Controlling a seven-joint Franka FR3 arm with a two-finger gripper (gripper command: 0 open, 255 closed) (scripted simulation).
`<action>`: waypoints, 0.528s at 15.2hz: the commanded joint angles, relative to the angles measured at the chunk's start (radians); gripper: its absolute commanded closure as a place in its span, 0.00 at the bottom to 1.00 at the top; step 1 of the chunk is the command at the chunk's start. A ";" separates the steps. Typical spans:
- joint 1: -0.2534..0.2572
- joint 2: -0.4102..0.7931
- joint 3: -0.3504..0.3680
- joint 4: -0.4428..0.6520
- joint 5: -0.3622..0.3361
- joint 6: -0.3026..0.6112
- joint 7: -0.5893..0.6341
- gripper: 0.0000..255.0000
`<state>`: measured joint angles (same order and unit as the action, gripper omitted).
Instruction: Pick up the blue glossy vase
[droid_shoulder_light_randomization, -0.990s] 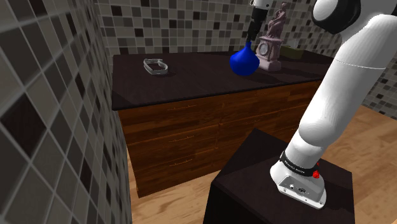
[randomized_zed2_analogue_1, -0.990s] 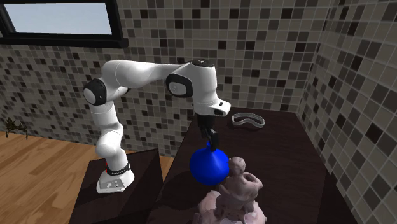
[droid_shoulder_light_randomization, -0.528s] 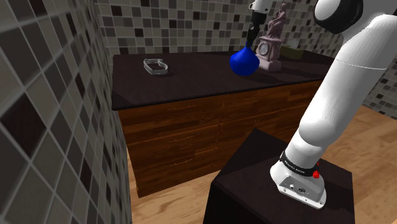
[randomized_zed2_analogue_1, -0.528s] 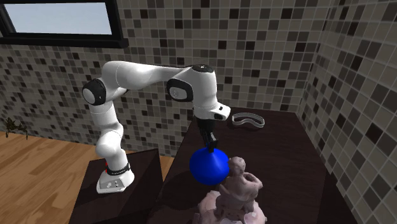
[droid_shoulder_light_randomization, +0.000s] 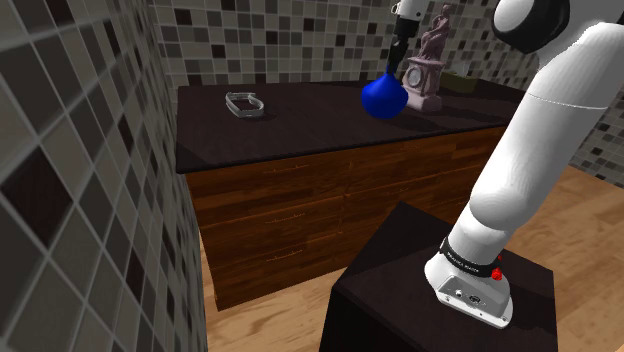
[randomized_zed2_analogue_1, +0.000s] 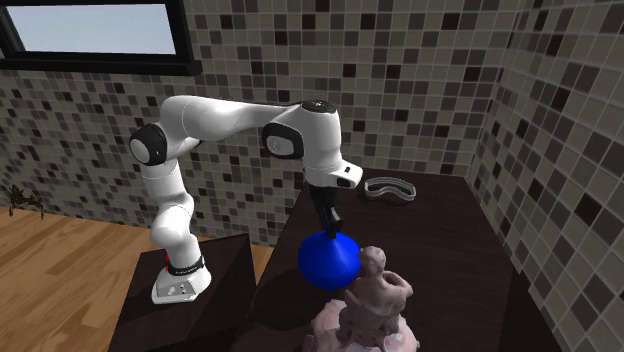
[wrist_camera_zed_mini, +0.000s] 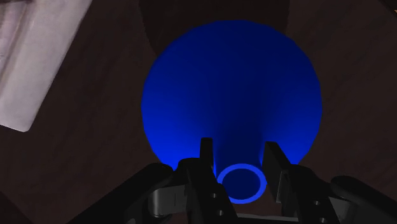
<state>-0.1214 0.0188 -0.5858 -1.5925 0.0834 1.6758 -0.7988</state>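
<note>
Vase (wrist_camera_zed_mini: 232, 95) – round belly, deep blue, narrow neck ending in a small open rim – stands upright on the dark desk (droid_shoulder_light_randomization: 300, 130), just beside a pale statuette (droid_shoulder_light_randomization: 428, 70). The gripper (wrist_camera_zed_mini: 240, 149) comes straight down over it. The fingers (wrist_camera_zed_mini: 207, 153) look clamped on the neck, one each side, just under the rim.

Step in hand, as I read it: secure the grip, then lift. The neck is thin, smooth & widens downward, so squeeze firm before raising. A loose hold could let it slip, or let the belly swing. Lift straight up, slow, w/ no sideways drift, b/c the statuette is close on one side & could get knocked. Hold the wrist vertical so the belly hangs plumb under the fingers.

Looks: a plain saturated blue w/ no pattern – brighter toward the neck in the wrist view, darker round the belly's edge. Any glossy highlight is faint at best. A grey loop-shaped thing (droid_shoulder_light_randomization: 244, 103) lies well apart, farther along the desk.
</note>
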 joint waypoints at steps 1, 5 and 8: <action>-0.002 0.005 -0.001 0.025 0.003 -0.021 -0.001 1.00; -0.007 0.025 -0.006 0.100 0.014 -0.080 -0.005 1.00; -0.013 0.044 -0.010 0.162 0.025 -0.127 -0.009 1.00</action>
<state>-0.1327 0.0581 -0.5941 -1.4482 0.1059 1.5624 -0.8064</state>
